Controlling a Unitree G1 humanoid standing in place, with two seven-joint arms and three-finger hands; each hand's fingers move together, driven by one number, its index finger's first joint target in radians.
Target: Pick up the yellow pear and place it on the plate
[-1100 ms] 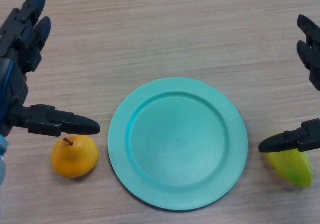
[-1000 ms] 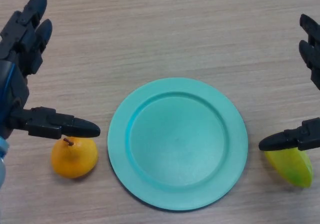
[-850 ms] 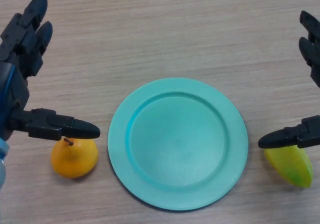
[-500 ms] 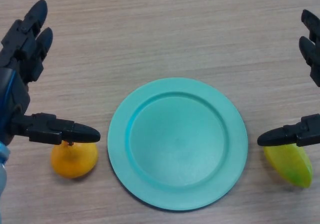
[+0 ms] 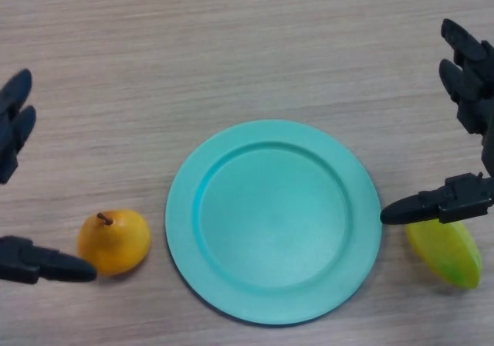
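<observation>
Left hand drops back beside the yellow pear; nothing grasped yet.

The left hand [image 5: 23,259] has slid toward 8 o'clock, its thumb now off the yellow pear [image 5: 114,242] and lying just at its 8 o'clock side, fingers straight and released. The pear sits on the desk [image 5: 247,45] at the plate [image 5: 274,221]'s 9 o'clock. The right hand [image 5: 463,199], also relaxed, has edged toward the plate rim over a green fruit [image 5: 445,252]. Judged: still approaching, pickup pending.

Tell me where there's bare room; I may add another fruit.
The whole far table beyond the teal plate is bare, between the left hand and right hand. The plate itself is empty. The near corners are crowded: yellow pear on the left, green fruit on the right.
</observation>
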